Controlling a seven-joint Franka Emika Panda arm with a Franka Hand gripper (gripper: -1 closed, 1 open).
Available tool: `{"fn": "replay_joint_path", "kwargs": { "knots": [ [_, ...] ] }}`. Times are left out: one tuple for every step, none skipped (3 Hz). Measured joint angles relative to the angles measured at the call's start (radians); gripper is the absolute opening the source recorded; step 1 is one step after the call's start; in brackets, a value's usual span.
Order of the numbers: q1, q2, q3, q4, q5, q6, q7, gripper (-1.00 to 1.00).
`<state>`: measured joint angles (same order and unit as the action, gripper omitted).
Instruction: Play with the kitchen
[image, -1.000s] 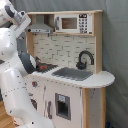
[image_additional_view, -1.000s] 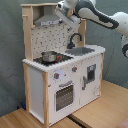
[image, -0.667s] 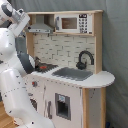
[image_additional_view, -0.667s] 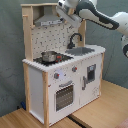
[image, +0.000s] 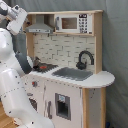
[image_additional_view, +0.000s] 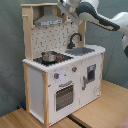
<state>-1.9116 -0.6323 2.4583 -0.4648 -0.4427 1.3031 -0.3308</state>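
Observation:
The kitchen (image: 65, 97) (image_additional_view: 37, 82) is a white and light-wood toy unit, seen in both exterior views. It has a black faucet (image: 85, 56) (image_additional_view: 75, 38) over a grey sink (image: 72, 73) (image_additional_view: 83, 50). A small metal pot (image_additional_view: 49, 56) sits on the black stovetop (image: 46, 66) (image_additional_view: 56, 59). Below are knobs (image_additional_view: 56, 76) and an oven door (image_additional_view: 64, 95). My gripper (image: 19, 16) (image_additional_view: 68, 5) hovers high at the top of the unit, beside the grey hood (image: 41, 25) (image_additional_view: 49, 20), touching nothing that I can see.
A toy microwave (image: 75, 23) fills the upper shelf. My white arm's body (image: 12, 85) stands out in front of the kitchen. A grey curtain (image_additional_view: 12, 60) hangs behind. The kitchen rests on wooden boards (image_additional_view: 100, 112).
The arm's upper part has shifted slightly near the top of the kitchen. Nothing on the kitchen has moved.

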Motion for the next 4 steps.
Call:
{"fn": "replay_joint_path", "kwargs": {
  "knots": [
    [0.024,-0.006,0.001,0.000,-0.089,0.034,-0.037,1.00],
    [0.042,-0.027,0.002,-0.001,-0.176,0.103,-0.064,1.00],
    [0.038,-0.057,0.001,-0.002,-0.241,0.202,-0.082,1.00],
    [0.025,-0.089,0.001,-0.003,-0.294,0.303,-0.100,1.00]
  ]
}}
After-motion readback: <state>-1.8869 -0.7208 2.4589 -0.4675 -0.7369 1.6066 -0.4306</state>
